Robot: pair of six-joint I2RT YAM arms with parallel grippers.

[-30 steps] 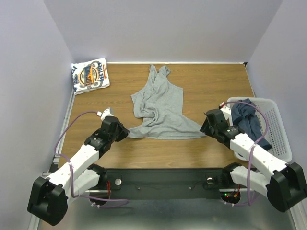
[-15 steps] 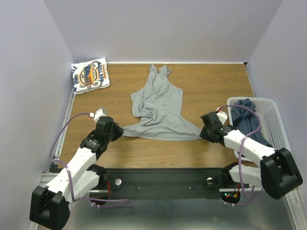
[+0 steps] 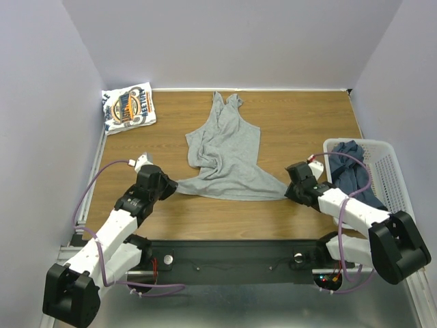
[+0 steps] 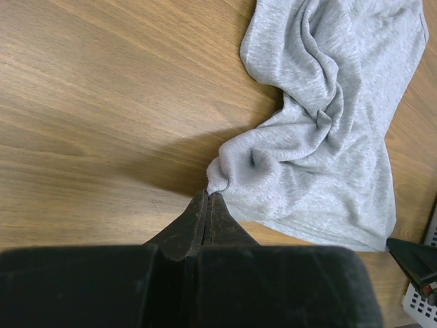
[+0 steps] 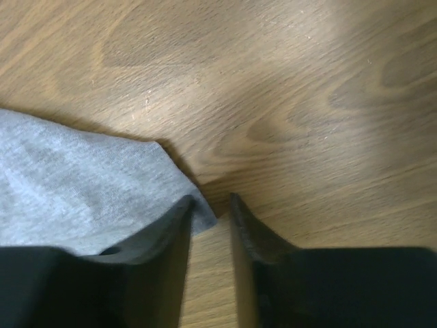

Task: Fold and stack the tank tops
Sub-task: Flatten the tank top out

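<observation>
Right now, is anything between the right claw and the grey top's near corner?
Nothing visible. The right claw sits at the grey top corner, jaws apart, the corner's tip against one finger; only bare table around. The basket stands off to the side.

One grey tank top (image 3: pixel 229 158), one printed white tank top (image 3: pixel 128 107), one dark blue heap (image 3: pixel 347 169), one mesh basket (image 3: pixel 399 195)

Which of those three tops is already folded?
The white logo-print tank top in the far left corner; the grey tank top lies spread and rumpled, the dark top is bunched in the basket.
</observation>
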